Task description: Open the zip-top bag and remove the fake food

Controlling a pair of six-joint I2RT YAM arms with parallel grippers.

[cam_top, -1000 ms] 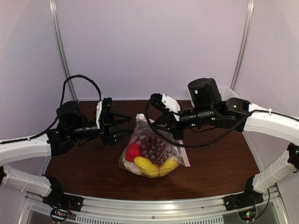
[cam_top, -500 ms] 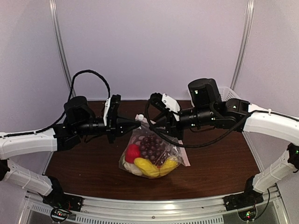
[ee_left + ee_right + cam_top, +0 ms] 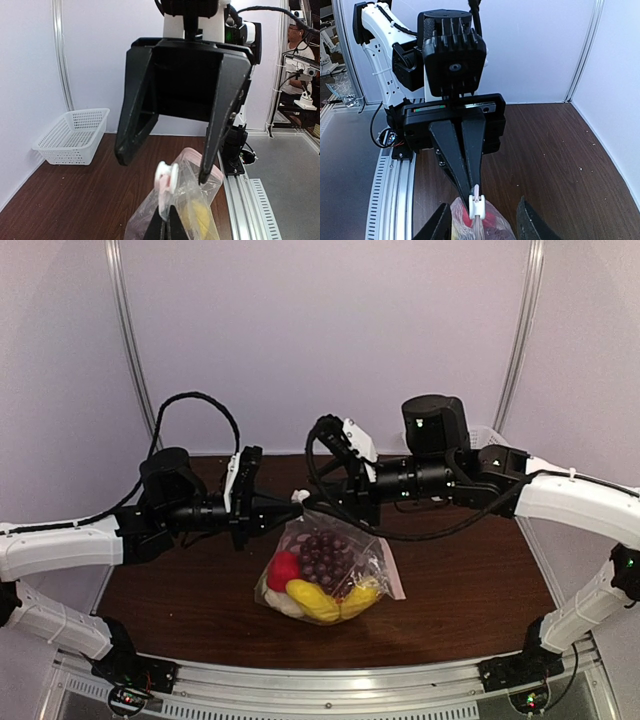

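The zip-top bag (image 3: 330, 562) hangs above the brown table, its mouth pulled upward. My left gripper (image 3: 291, 503) is shut on the pinkish zip strip just below the white slider (image 3: 166, 175); its closed fingertips (image 3: 167, 224) pinch the plastic. My right gripper (image 3: 322, 505) faces it, open, its fingers (image 3: 438, 225) straddling the slider (image 3: 476, 206) and bag top without touching. Inside the bag lies the fake food: purple grapes (image 3: 325, 552), a red piece (image 3: 285, 568), yellow pieces (image 3: 316, 599) and a white piece (image 3: 281, 602).
A white mesh basket (image 3: 75, 135) sits at the table's far right corner, behind the right arm (image 3: 489, 437). The two arms meet nose to nose above the table's middle. A metal rail (image 3: 330, 690) runs along the near edge.
My left gripper moved right to the bag's top and shut on the zip strip. My right gripper, earlier shut on the bag's top, has opened and released it.
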